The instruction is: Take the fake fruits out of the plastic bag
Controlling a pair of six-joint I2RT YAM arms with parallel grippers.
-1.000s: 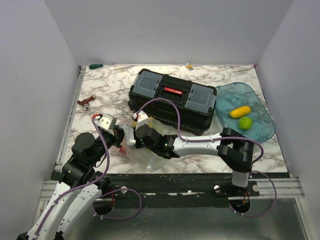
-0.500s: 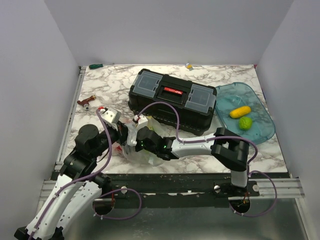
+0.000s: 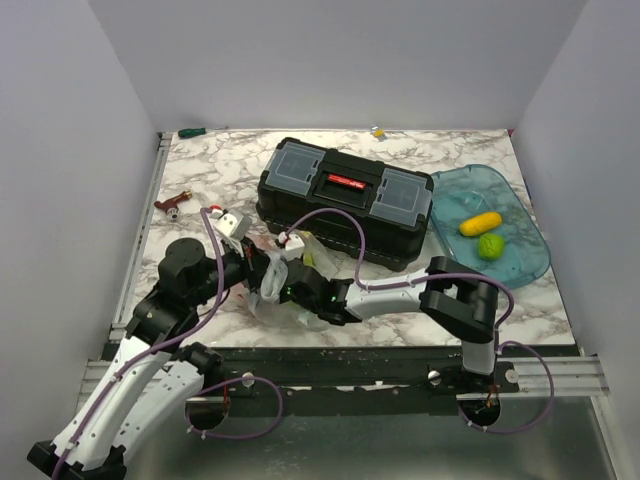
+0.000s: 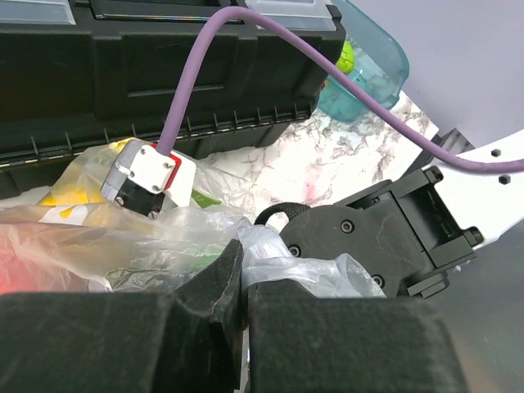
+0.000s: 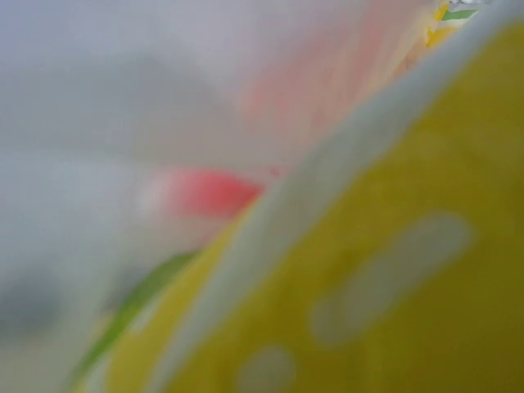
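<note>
Red, yellow and green prints mark our bag (image 3: 272, 302), between the toolbox (image 3: 345, 200) and the front edge of the table (image 3: 200, 170); the tray (image 3: 520, 262) holds two fruits. Our left gripper (image 4: 243, 282) pinches the bag; the right gripper (image 3: 282, 283) is buried inside, so we cannot tell its grip.

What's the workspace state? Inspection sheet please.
Surface: marble table.
Job's things: bag near left, yellow, red, green shapes printed on it; yellow fruit and green fruit in tray.
Clutter: toolbox, screwdriver, red-brown tool.
Claws: left claw shut on bag; right claw hidden in bag, state unclear.
Cables: purple cable arcs over toolbox front.
Surroundings: grey walls.
</note>
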